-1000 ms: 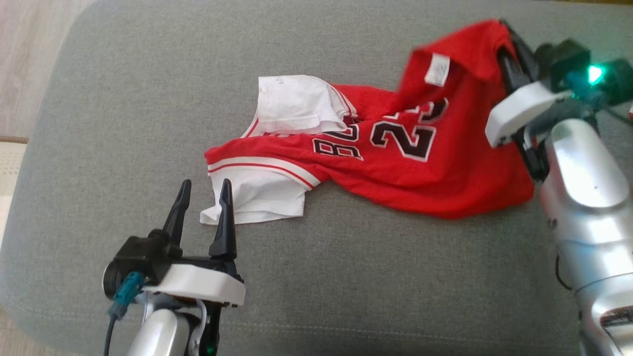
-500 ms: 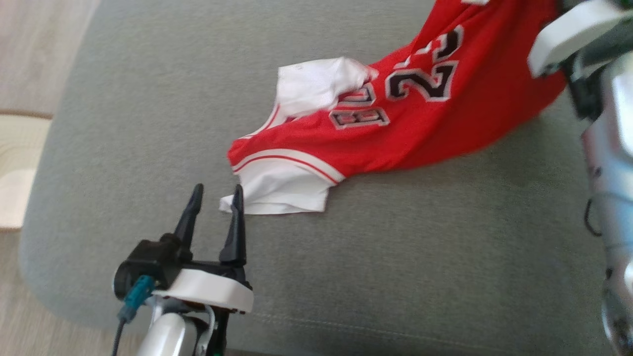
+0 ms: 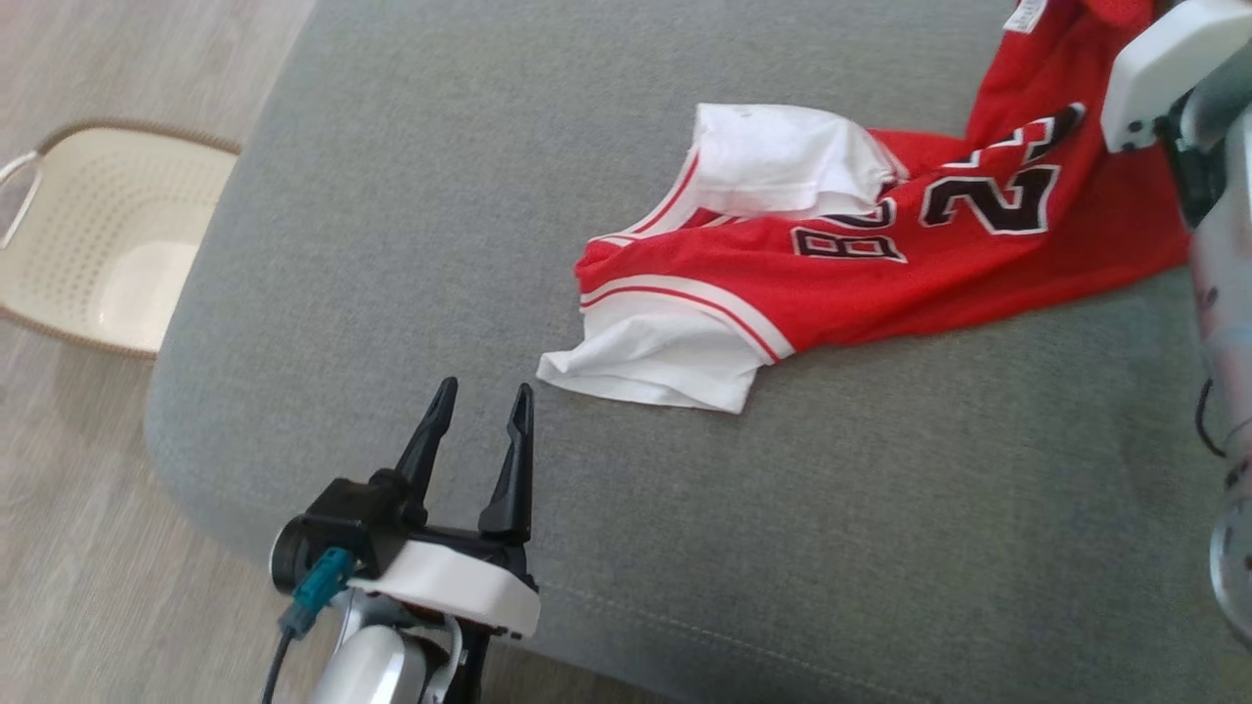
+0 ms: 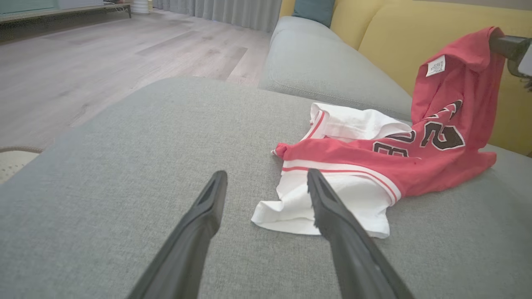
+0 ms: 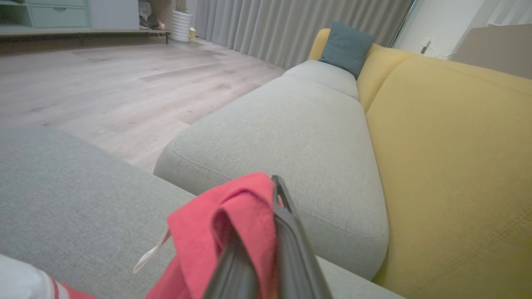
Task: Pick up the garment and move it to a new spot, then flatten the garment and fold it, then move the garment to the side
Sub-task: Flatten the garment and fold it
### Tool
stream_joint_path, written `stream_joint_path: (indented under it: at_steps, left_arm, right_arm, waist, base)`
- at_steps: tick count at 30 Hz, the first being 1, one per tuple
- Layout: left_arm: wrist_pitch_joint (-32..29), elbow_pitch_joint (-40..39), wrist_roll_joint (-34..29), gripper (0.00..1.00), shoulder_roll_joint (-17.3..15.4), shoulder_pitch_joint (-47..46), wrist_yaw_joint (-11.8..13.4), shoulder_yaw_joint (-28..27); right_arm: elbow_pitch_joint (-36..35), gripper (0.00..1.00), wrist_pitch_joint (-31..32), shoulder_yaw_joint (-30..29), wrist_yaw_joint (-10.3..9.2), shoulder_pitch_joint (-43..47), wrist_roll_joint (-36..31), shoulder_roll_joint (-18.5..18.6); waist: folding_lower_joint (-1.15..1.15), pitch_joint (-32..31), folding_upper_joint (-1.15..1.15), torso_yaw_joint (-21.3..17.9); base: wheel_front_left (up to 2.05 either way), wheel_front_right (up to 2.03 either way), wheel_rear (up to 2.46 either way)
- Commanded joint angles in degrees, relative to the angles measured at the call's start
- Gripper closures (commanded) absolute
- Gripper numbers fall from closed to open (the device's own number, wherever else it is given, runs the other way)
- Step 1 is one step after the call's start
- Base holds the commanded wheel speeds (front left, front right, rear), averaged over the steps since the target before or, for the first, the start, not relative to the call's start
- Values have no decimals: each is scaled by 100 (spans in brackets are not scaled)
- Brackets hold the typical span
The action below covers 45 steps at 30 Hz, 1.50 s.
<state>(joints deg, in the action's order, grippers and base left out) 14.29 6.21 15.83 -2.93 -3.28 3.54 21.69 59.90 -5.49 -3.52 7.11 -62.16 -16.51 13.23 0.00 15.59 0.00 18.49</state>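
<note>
Garment (image 3: pixel 880 284), a red jersey with white trim, lies crumpled on the grey seat cushion (image 3: pixel 411 176), one end lifted off the cushion by the right gripper (image 5: pixel 272 189), whose jaws are pressed together on a fold of red cloth. The left gripper (image 3: pixel 486 391) hovers above the cushion's near edge, just short of the white hem, jaws spread and empty. This looks like the first step: hauling the garment to a new spot. Next, the raised end needs laying down, and the left jaws need a hem corner.
</note>
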Motion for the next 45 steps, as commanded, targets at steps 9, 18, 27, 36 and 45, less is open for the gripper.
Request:
stream_joint_path:
  at_steps: [9,18,27,36,45]
  left_arm:
    - [71,-161,58,0,4,-227,116,-123]
    - [71,-213,-15,0,5,-138,121,-330]
    - [71,-284,-123,0,5,-170,32,-374]
    - [71,-276,-154,0,5,-195,20,-454]
    - [71,-292,-171,0,5,-194,9,-488]
  right_arm:
    - [515,0,76,-332,37,-445,-719,-70]
    - [1119,0,98,-575,37,-325,-509,20]
    - [1292,0,645,-999,37,225,-296,74]
    - [1234,0,875,-1344,37,713,-387,-37]
    - [1128,12,956,-1712,37,843,-430,-286]
  waist:
    - [0,104,0,25]
    - [0,-180,0,-485]
    - [0,4,0,-653]
    - [0,135,0,-539]
    - [0,198,0,-576]
  base:
    - [0,0,0]
    - [0,0,0]
    - [0,0,0]
    - [0,0,0]
    - [0,0,0]
